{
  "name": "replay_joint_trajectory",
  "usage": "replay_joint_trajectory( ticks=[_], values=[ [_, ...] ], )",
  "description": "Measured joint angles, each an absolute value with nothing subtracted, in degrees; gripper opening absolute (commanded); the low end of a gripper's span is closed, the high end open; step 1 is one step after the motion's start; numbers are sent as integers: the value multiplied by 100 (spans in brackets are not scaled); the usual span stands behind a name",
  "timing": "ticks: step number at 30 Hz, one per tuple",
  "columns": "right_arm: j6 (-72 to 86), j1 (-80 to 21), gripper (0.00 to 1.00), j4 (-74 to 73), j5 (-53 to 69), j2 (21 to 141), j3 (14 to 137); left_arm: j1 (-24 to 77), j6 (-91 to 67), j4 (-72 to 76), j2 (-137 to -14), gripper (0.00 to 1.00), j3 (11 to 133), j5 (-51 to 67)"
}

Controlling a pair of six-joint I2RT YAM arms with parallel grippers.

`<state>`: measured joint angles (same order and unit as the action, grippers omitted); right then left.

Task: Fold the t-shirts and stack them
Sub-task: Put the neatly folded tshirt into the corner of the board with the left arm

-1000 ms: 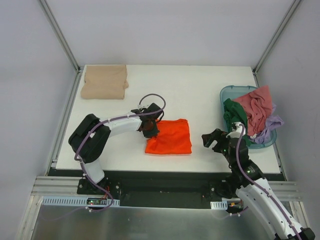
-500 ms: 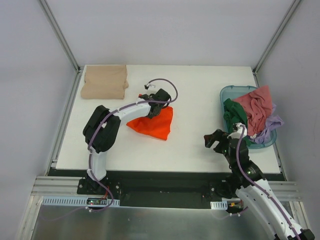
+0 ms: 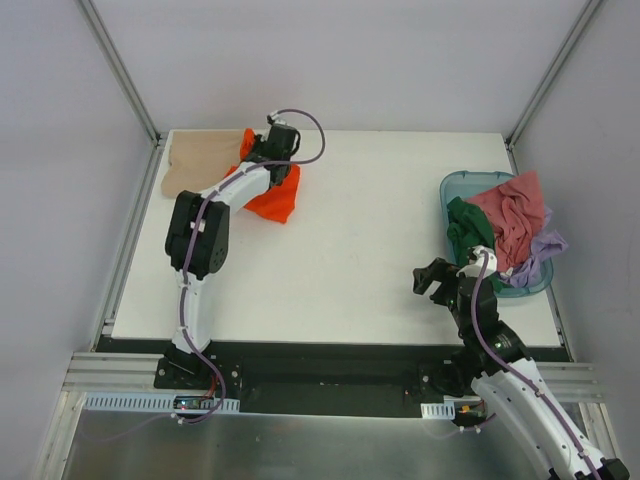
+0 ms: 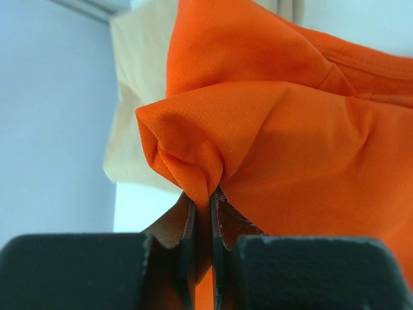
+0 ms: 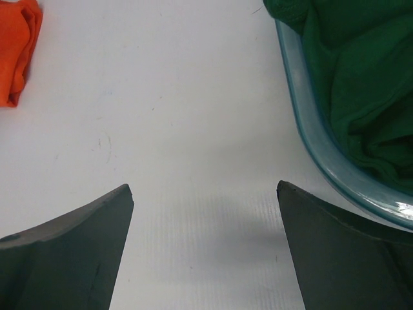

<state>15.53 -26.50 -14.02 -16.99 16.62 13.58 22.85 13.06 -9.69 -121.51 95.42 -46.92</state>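
Note:
My left gripper (image 3: 262, 152) is shut on a bunched fold of the orange t-shirt (image 3: 272, 196) and holds it at the back left, its edge over the right side of the folded tan-beige t-shirt (image 3: 205, 165). In the left wrist view the orange t-shirt (image 4: 277, 123) fills the frame, pinched between the closed jaws, with the tan-beige t-shirt (image 4: 135, 97) behind it. My right gripper (image 3: 432, 279) is open and empty over bare table, left of the teal tub (image 3: 455, 186). The orange t-shirt shows far left in the right wrist view (image 5: 16, 51).
The teal tub at the right holds dark green (image 3: 468, 228), pink (image 3: 512, 218) and lilac (image 3: 540, 252) garments spilling over its rim. The tub (image 5: 316, 139) and the green garment (image 5: 361, 71) are just right of my right gripper. Metal frame rails border the table.
My left gripper has lifted the orange t-shirt from the table's middle and carried it back and left to the tan-beige t-shirt. The right arm has barely moved.

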Motion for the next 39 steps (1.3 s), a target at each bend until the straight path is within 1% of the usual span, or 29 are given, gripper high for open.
replay_joint_trajectory(
  ticks=[6,14,26,39],
  values=[
    [1457,-2646,96,-1400,-1905,1684,1358,1925,2724,-340,-12733,0,10659,-4681],
    [1313,-2646,96,-1380,-2053,1977,1358,1638,3693,-32,-12853,0,11111,-4644],
    [1170,-2646,96,-1343,-2025,2152,1426,1608,3876,60,-12746,0,11120,-4515],
    [1170,-2646,96,-1347,-1979,2108,1426,1566,3986,137,-11902,0,11072,-4335]
  ],
)
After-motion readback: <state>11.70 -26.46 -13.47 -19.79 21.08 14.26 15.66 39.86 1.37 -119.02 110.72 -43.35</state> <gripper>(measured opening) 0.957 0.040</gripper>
